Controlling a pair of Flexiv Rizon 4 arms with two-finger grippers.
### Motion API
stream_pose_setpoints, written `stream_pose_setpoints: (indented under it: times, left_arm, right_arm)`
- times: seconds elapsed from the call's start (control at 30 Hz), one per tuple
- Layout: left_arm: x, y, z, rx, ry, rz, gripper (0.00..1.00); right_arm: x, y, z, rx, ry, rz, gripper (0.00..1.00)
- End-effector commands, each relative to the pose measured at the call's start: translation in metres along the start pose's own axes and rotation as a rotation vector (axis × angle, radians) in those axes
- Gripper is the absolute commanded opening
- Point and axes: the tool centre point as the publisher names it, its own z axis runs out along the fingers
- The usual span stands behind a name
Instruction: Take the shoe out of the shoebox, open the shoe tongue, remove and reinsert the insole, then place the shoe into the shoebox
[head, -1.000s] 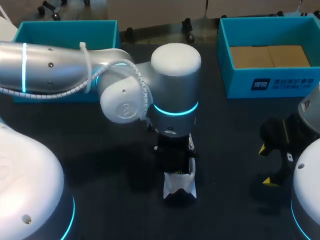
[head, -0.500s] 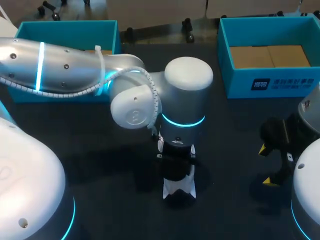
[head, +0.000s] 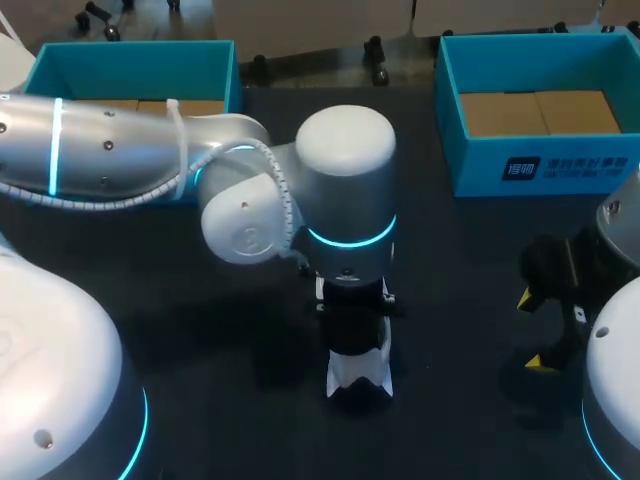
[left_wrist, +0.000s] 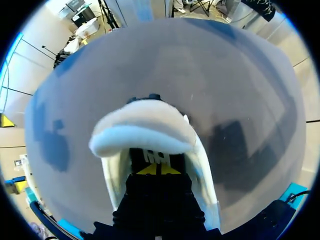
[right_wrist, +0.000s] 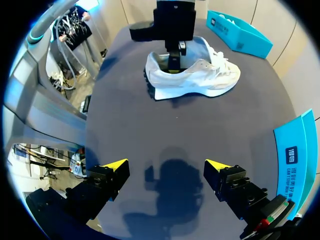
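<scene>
Change: left arm (head: 345, 190) has swung back leftward since half a second ago; shoe (head: 358, 372) unmoved.
Shoe: white, upright at table (head: 200, 330) centre, well apart from teal shoebox (head: 530, 165).
Left gripper (left_wrist: 156, 170): down inside shoe opening, yellow tips pressed together.
Right gripper (right_wrist: 167, 172): fingers spread, above bare table, well apart from shoe.

Dark table (head: 200, 345) carries a white shoe (right_wrist: 200, 77), left teal box (head: 130, 62), right teal box (head: 480, 160)

The white shoe (right_wrist: 200, 80) looks soft and matt, the left arm (head: 110, 160) smooth satin silver, the table (head: 200, 330) dull dark.
</scene>
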Motion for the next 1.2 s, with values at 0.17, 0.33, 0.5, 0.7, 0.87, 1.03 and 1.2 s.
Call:
stream_pose_setpoints:
  times: [0.17, 0.33, 0.5, 0.7, 0.87, 1.03, 1.2]
  left_arm:
    - [-0.002, -0.017, -0.005, 0.049, -0.010, 0.024, 0.00]
    - [-0.001, -0.018, 0.011, 0.047, 0.002, 0.025, 0.00]
    - [0.006, -0.004, 0.018, 0.019, 0.015, -0.001, 0.00]
    - [0.013, 0.009, 0.013, -0.010, 0.019, -0.023, 0.00]
    - [0.014, 0.007, -0.005, -0.009, -0.005, 0.004, 0.00]
    - [0.009, 0.000, -0.030, -0.043, -0.042, 0.034, 0.00]
    - [0.002, -0.002, -0.042, -0.122, -0.041, 0.050, 0.00]
  right_arm:
    - [0.002, 0.000, 0.000, 0.001, -0.004, 0.000, 1.00]
    - [0.002, 0.000, 0.000, 0.001, -0.004, 0.000, 1.00]
    - [0.002, 0.000, 0.000, 0.001, -0.004, 0.000, 1.00]
    - [0.002, 0.000, 0.000, 0.001, -0.004, 0.000, 1.00]
    - [0.002, 0.000, 0.000, 0.001, -0.004, 0.000, 1.00]
    - [0.002, 0.000, 0.000, 0.001, -0.004, 0.000, 1.00]
    - [0.002, 0.000, 0.000, 0.001, -0.004, 0.000, 1.00]
